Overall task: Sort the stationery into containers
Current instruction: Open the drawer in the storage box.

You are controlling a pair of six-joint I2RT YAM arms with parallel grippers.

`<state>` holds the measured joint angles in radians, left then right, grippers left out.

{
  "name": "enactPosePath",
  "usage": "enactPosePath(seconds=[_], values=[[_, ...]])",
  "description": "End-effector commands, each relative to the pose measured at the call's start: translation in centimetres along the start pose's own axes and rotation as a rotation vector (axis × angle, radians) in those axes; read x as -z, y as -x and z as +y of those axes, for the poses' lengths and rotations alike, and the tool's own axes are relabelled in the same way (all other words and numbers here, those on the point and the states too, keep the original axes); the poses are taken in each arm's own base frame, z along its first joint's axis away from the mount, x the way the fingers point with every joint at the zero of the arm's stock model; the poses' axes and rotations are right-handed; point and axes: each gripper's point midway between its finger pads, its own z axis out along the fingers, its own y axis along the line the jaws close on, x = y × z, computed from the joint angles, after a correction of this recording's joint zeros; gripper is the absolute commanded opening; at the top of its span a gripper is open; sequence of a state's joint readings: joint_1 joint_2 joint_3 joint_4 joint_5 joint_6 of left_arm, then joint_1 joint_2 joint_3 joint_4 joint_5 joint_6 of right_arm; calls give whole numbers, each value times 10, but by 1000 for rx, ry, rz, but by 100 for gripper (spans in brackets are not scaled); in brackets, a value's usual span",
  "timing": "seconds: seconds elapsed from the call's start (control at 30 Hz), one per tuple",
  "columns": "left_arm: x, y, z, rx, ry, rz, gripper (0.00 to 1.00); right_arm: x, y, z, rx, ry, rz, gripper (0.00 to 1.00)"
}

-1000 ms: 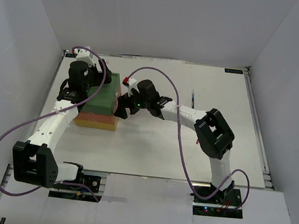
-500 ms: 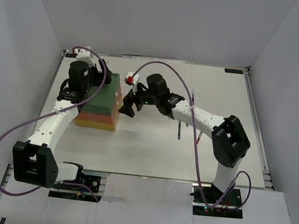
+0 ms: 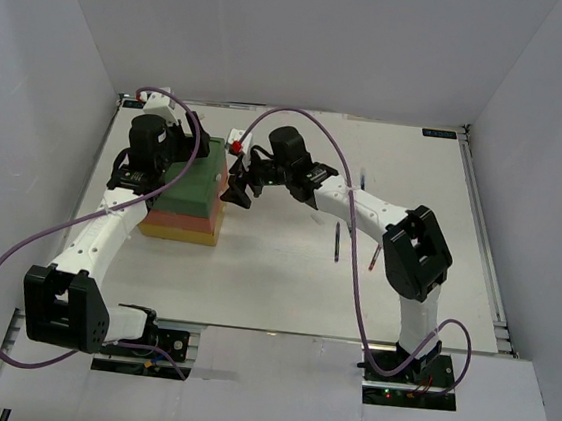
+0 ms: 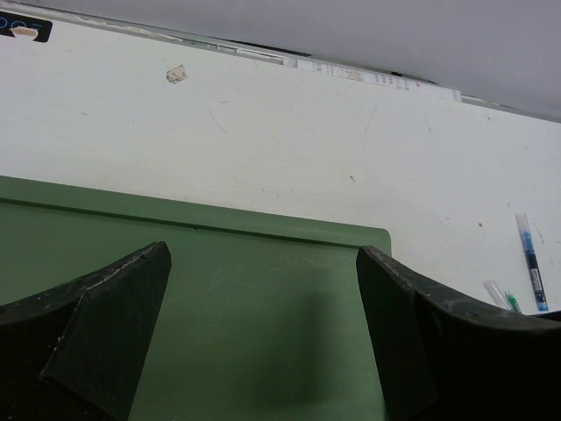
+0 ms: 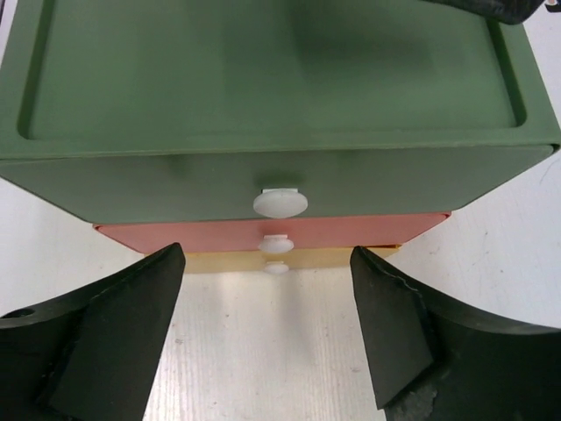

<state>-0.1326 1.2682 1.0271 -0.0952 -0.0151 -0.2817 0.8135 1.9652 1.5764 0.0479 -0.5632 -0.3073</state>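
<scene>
- Drawer stack (image 3: 192, 196) stands on the desk (image 3: 284, 281), left of centre in the top view. The green tier is on top, red-orange under it and yellow at the bottom.
- In the right wrist view the stack's front fills the upper frame. All three tiers are pushed in, and each has a white knob (image 5: 280, 203) at mid-front, the knobs lined up one under the other.
- Right gripper (image 5: 267, 263) is released, jaws wide, with nothing between them. It faces the stack's front, a finger (image 5: 105, 351) on each side of the knob column, and no contact shows.
- In the top view the right gripper sits just beside the stack's right side, at mid-frame.
- Left gripper (image 4: 263, 263) is released, jaws wide, with nothing grasped. It hangs over the green top in the lower half of its wrist view; can't tell if the fingers touch the top.
- Stationery: a thin pen (image 3: 337, 243) lies on the desk right of centre in the top view, well apart from the stack.
- In the left wrist view, at the right edge, a blue pen (image 4: 530, 263) lies on the desk. A green-tipped pen (image 4: 501, 298) lies near it, partly hidden by a finger. Can't match either to the pen in the top view.
- No stationery is visible in or on the stack.
</scene>
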Motion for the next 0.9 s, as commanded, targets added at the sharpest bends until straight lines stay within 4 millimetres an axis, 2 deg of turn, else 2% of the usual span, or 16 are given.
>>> enactPosePath(seconds=[0.0, 0.17, 0.53, 0.87], values=[[6, -58, 11, 14, 26, 192, 98, -5, 25, -4, 59, 17, -58, 81], [6, -59, 9, 15, 21, 195, 98, -9, 28, -3, 65, 30, -79, 73], [6, -59, 7, 18, 11, 198, 98, -14, 40, 2, 101, 73, -128, 66], [6, -60, 7, 17, 7, 201, 98, -20, 42, 1, 117, 91, -122, 62]])
